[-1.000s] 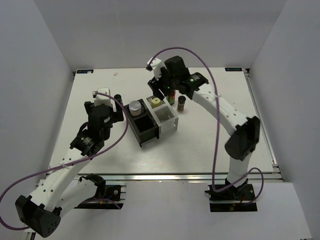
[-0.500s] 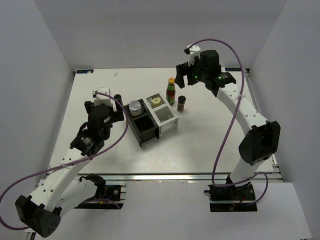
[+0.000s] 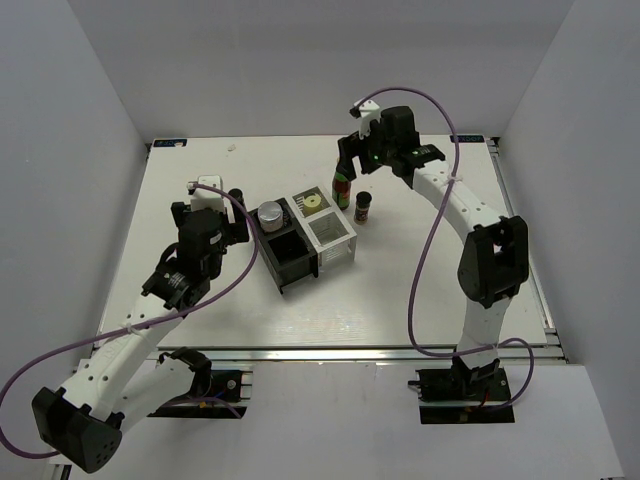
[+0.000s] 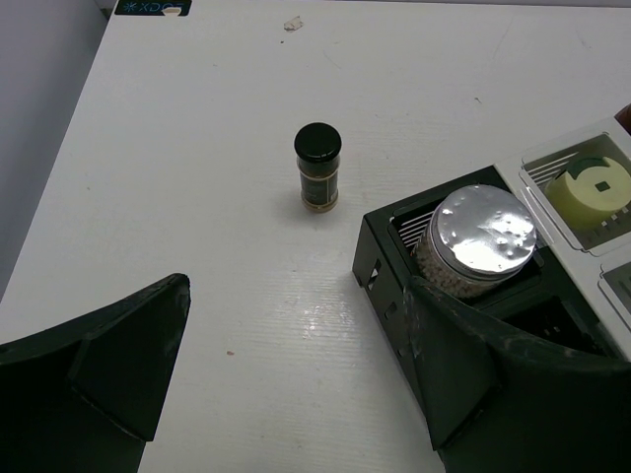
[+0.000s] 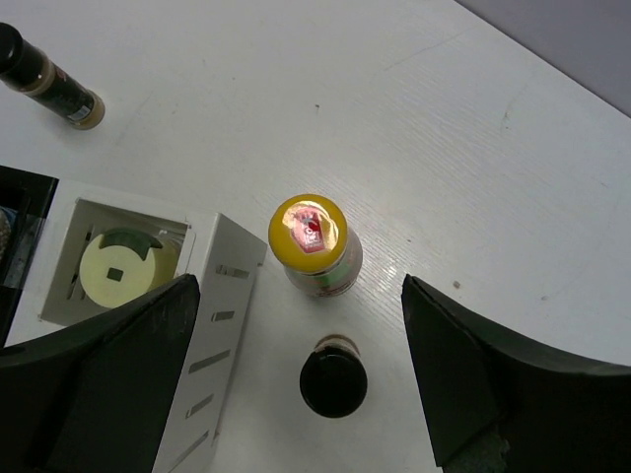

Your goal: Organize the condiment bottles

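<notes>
Having drawn back half a second earlier, the right tool (image 3: 352, 166) returned above the sauce bottle (image 5: 309, 241), fingers apart, bottle upright on the counter (image 3: 420, 270) just beside the rack (image 5: 222, 315), likely regrasp pending; left tool (image 4: 296, 384) also apart, idle.

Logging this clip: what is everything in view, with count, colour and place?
Table: 1, white.
Rack: 1, half black, half white, mid-table.
Silver-lidded jar: 1, in the rack's black far compartment.
Cream bottle: 1, in the rack's white far compartment.
Sauce bottle: 1, yellow cap, on the table beyond the rack.
Spice jars: 2, black-lidded, on the table, one left of the rack, one right.
Left gripper: 1, black, open, facing the left jar.
Right gripper: 1, black, open, above the sauce bottle.
</notes>
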{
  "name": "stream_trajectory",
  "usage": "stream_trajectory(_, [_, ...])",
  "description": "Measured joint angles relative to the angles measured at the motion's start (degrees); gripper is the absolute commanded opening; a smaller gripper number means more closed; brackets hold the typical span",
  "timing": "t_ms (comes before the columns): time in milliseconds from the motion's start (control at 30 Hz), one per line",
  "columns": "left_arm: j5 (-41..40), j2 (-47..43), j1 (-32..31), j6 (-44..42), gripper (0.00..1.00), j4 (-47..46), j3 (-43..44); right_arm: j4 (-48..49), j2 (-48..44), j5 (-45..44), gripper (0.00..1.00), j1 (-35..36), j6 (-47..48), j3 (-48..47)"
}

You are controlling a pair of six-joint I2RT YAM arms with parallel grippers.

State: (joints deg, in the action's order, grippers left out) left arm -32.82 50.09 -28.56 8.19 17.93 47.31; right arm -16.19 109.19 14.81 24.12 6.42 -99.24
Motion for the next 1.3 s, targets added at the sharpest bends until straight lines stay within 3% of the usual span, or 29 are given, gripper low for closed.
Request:
stream_trajectory(633, [-0.02, 0.24, 0.00, -0.26, 0.98, 0.00, 0.00, 0.76, 6.69, 1.86, 0.75, 0.02, 0.63, -5.01])
stream_trajectory(800, [-0.02, 0.35, 0.00, -0.26, 0.98, 0.00, 0.00, 1.46, 6.69, 1.88, 0.66, 0.07, 0.66, -5.01])
stream_trajectory(1300, [-0.04, 0.35, 0.00, -0.26, 0.98, 0.00, 0.00, 1.86, 8.22, 1.81, 0.62, 1.03, 0.61, -4.98])
